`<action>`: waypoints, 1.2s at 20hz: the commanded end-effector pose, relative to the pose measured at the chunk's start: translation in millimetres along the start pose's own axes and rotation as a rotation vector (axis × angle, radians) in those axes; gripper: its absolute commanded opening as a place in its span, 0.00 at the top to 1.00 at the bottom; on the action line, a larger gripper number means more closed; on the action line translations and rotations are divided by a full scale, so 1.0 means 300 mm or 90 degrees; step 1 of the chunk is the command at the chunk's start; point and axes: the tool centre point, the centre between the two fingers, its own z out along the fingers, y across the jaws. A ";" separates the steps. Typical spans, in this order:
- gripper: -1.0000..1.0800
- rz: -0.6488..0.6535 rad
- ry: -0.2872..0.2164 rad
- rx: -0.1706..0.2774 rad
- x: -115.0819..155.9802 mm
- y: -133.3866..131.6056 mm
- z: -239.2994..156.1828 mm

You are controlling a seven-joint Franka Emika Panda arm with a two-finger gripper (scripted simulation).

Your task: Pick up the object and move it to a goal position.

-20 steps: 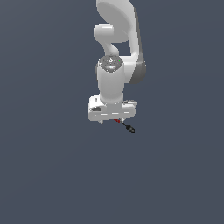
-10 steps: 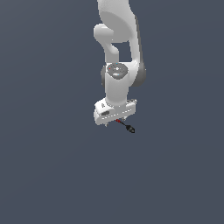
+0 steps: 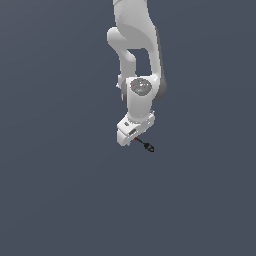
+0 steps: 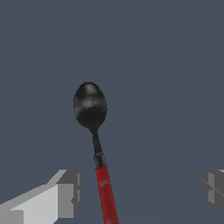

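Between the grey fingers, spread wide apart, lies the slim spoon with red cylindrical handle and black oval head, touching neither one. White gripper sits low over its handle end. Grasp not made; closing, lifting and moving to goal all remain. No goal marker visible.

The spoon has a red handle and black head; the arm is white.

The arm is swinging toward the exterior view's right, and the gripper is turning above the spoon
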 end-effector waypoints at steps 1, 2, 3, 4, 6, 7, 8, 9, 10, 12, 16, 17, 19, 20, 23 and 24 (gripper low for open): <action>0.04 -0.047 -0.001 0.001 -0.007 -0.029 0.023; 0.04 -0.062 -0.001 0.002 -0.010 -0.038 0.031; 0.04 -0.077 -0.001 0.003 -0.012 -0.048 0.039; 0.04 -0.090 -0.001 0.003 -0.015 -0.056 0.045; 0.04 -0.113 -0.001 0.004 -0.019 -0.071 0.056; 0.04 -0.123 -0.001 0.005 -0.020 -0.078 0.061; 0.04 -0.131 -0.001 0.005 -0.022 -0.083 0.065; 0.04 -0.139 -0.001 0.005 -0.023 -0.088 0.069; 0.04 -0.145 -0.001 0.006 -0.025 -0.092 0.072; 0.04 -0.155 -0.001 0.006 -0.026 -0.099 0.076; 0.04 -0.156 -0.002 0.007 -0.027 -0.100 0.078; 0.04 -0.156 -0.002 0.007 -0.027 -0.100 0.079; 0.04 -0.156 -0.002 0.007 -0.027 -0.100 0.086; 0.04 -0.157 -0.002 0.007 -0.027 -0.101 0.093; 0.04 -0.158 -0.002 0.007 -0.028 -0.103 0.125; 0.04 -0.158 -0.002 0.007 -0.029 -0.103 0.140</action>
